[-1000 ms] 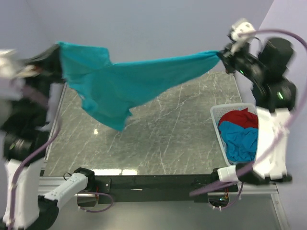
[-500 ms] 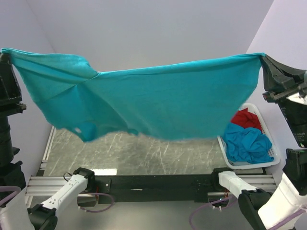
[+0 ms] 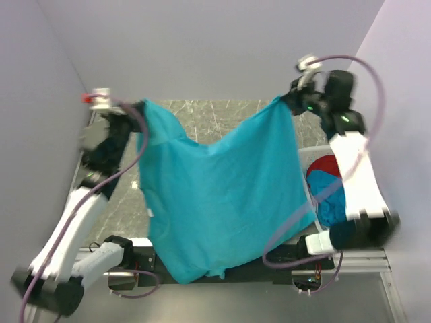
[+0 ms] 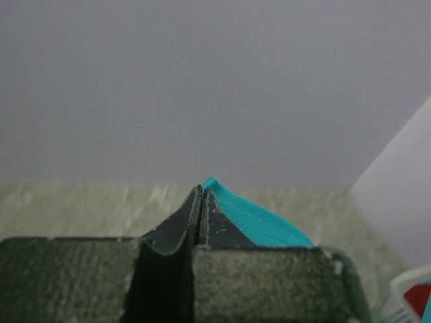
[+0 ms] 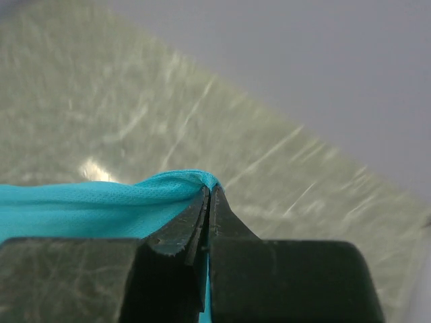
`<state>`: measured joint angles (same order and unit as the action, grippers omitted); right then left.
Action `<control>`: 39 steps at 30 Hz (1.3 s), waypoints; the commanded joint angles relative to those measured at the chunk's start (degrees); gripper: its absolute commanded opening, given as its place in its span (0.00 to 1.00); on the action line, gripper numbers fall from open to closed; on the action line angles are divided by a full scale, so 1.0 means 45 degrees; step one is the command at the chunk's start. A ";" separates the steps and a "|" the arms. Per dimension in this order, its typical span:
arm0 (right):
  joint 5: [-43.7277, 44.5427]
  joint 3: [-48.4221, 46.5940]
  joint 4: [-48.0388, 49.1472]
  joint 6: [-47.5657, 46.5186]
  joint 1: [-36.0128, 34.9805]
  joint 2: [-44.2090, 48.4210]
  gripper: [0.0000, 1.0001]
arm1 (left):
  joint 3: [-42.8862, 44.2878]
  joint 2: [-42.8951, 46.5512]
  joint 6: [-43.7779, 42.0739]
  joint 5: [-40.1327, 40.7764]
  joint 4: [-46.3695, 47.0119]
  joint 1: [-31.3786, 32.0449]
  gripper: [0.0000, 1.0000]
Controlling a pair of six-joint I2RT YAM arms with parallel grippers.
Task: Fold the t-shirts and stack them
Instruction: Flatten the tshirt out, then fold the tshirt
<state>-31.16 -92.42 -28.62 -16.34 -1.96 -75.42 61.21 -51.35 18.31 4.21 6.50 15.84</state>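
The teal t-shirt [image 3: 222,195] hangs between both arms above the tabletop [image 3: 222,111], its lower hem draping past the near edge. The left claw [image 4: 201,202] and right claw [image 5: 209,202] each pinch an upper corner, jaws closed on cloth. To spread it flat, both should probably lower together toward the far side, keeping the top edge taut.

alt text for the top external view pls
Two robot arms hold a teal t-shirt up by its top corners, the left gripper and right gripper raised over a dark marble table; red and blue shirts sit in a white basket at right.
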 commanded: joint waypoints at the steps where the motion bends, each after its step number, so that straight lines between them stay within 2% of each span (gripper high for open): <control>1: -0.0810 0.0735 0.0814 0.0018 -0.0034 -0.2218 0.00 | -0.1880 -0.1878 0.0988 0.0823 0.1617 -0.0529 0.00; 3: -0.0675 0.0093 0.0096 -0.0450 -0.0247 -0.4541 0.00 | -0.2157 -0.3385 0.1438 0.0261 0.2342 -0.1481 0.00; 4: -0.0577 -0.0723 -0.0122 -0.0587 -0.0326 -0.5342 0.00 | -0.2002 -0.5114 0.1923 0.0044 0.2421 -0.1836 0.00; 6: -0.0052 -0.1703 -0.0687 -0.0822 -0.0560 -0.7550 0.00 | -0.0989 -0.6938 0.2317 -0.0716 0.2461 -0.2829 0.00; 7: 0.0280 -0.2655 -0.0845 -0.0900 -0.0639 -0.8214 0.00 | -0.0502 -0.8707 0.2416 -0.1262 0.2268 -0.3067 0.00; 8: 0.0554 -0.3206 -0.1040 -0.0959 -0.0756 -0.9400 0.00 | 0.0741 -0.9576 0.2359 -0.1460 0.1705 -0.3244 0.00; 10: 0.1666 -0.4589 -0.1529 -0.1075 -0.1029 -1.0443 0.00 | 0.2094 -1.1835 0.2144 -0.1987 0.0883 -0.3480 0.00; 11: 0.1921 -0.4966 -0.1627 -0.1076 -0.1107 -1.1182 0.00 | 0.3358 -1.2430 0.2143 -0.2202 0.0570 -0.3789 0.00; 16: 0.3366 -0.6276 -0.1414 -0.0921 -0.1362 -1.2322 0.00 | 0.6198 -1.4989 0.1813 -0.2790 -0.0992 -0.4066 0.00; 23: 0.4168 -0.6317 -0.0184 -0.0432 -0.1323 -1.2440 0.00 | 0.8757 -1.6263 0.1616 -0.3434 -0.1796 -0.4163 0.01; 27: 0.4190 -0.6746 -0.0104 -0.0315 -0.1323 -1.2673 0.00 | 0.9268 -1.6615 0.1596 -0.3883 -0.1894 -0.4163 0.01; 34: 0.4053 -0.6630 0.0325 -0.0392 -0.1265 -1.2538 0.00 | 0.8860 -1.6187 0.1674 -0.4781 -0.1543 -0.4144 0.01; 39: 0.3507 -0.6338 0.0208 -0.0685 -0.1206 -1.2343 0.00 | 0.7378 -1.5058 0.1811 -0.5036 -0.0783 -0.4183 0.01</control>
<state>-13.67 -120.81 -29.56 -18.57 -8.08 -132.44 98.00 -124.99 26.26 -15.86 0.10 -2.92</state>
